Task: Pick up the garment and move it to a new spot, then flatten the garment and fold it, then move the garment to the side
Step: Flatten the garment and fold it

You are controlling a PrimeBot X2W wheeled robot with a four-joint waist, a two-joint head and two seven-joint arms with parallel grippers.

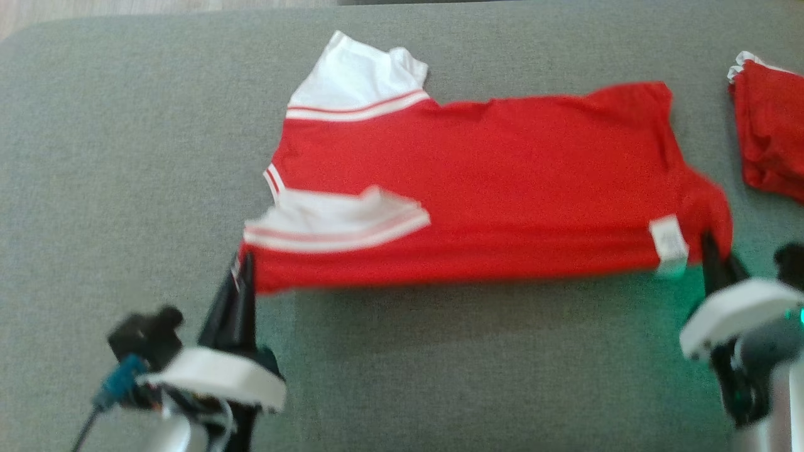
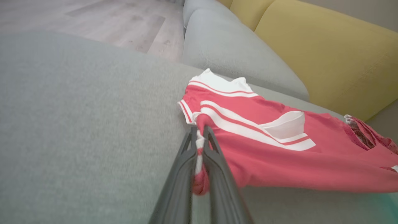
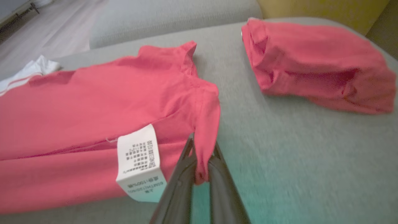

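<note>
Currently at the fold step: left pincer (image 1: 245, 258) clamped on red-and-white T-shirt (image 1: 477, 182) at its near shoulder corner, right pincer (image 1: 710, 242) clamped on near hem corner beside care label (image 1: 669, 245). Stretched between both, far half on grey cushion (image 1: 125, 157) beyond the tips. Next, likely: lift evenly, lay near edge over far edge.

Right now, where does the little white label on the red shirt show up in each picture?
Head view: lower right, the label on the red shirt's near edge, just left of the right pincer.
Left wrist view: perhaps the white sliver at the far right edge; too little to tell.
Right wrist view: lower centre, hanging just left of the pincer.
Shared landmark: the far white sleeve.
</note>
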